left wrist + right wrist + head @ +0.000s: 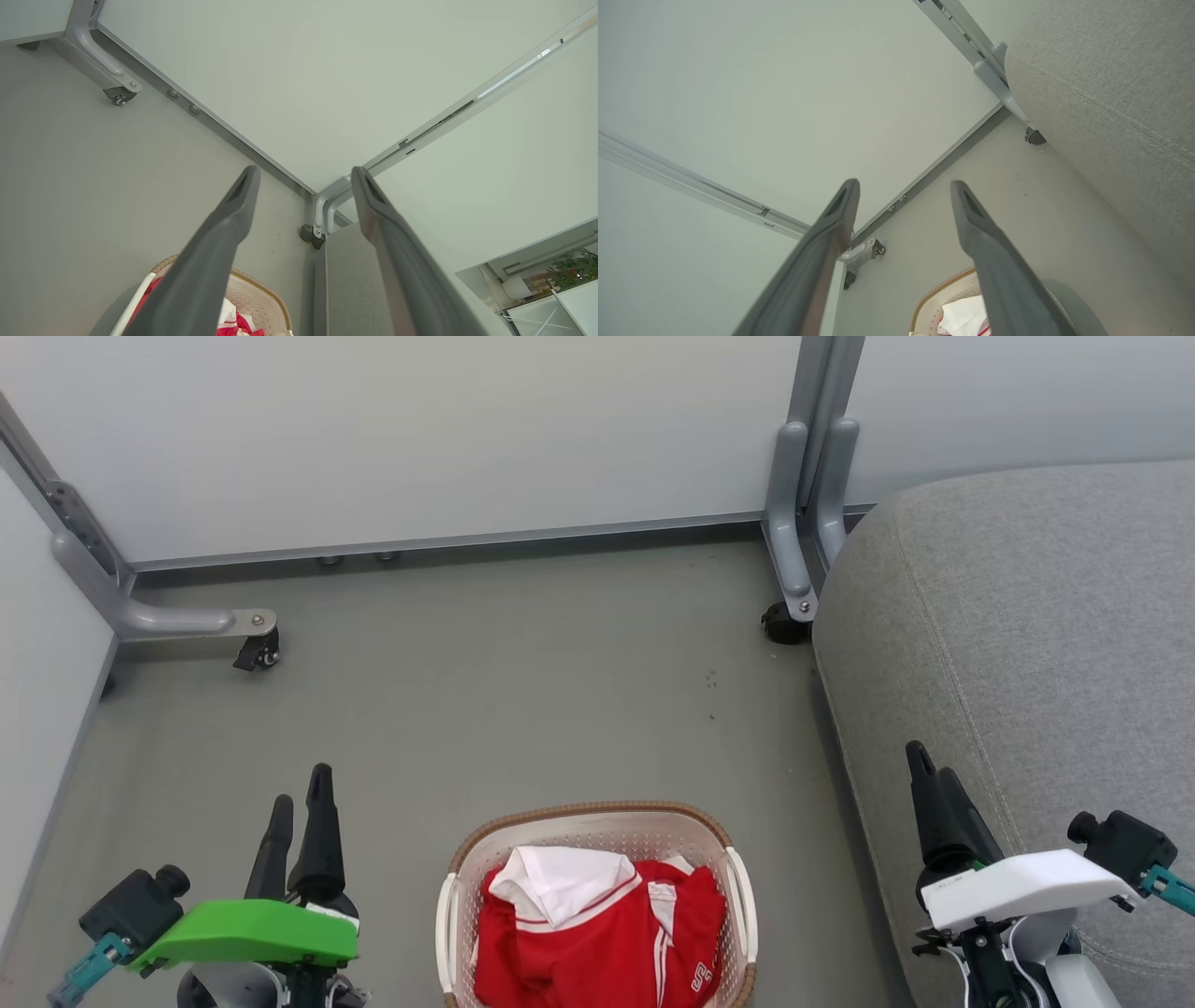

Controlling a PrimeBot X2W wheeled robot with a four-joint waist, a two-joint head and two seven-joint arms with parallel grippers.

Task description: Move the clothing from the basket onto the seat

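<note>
While inside basket (pixel 597 810), clothing (pixel 579 952) beside seat (pixel 1027 616).

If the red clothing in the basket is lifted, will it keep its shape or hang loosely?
The red clothing lies crumpled in soft folds, so it will probably go limp and drape from the pinched point. It looks thin, so likely light. A trailing part might catch the basket rim and tug it.

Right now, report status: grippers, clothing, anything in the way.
Left gripper and right gripper open, empty, flanking the basket. Clothing bunched inside the basket, untouched. Seat to the right; nothing seen between it and the basket.
</note>
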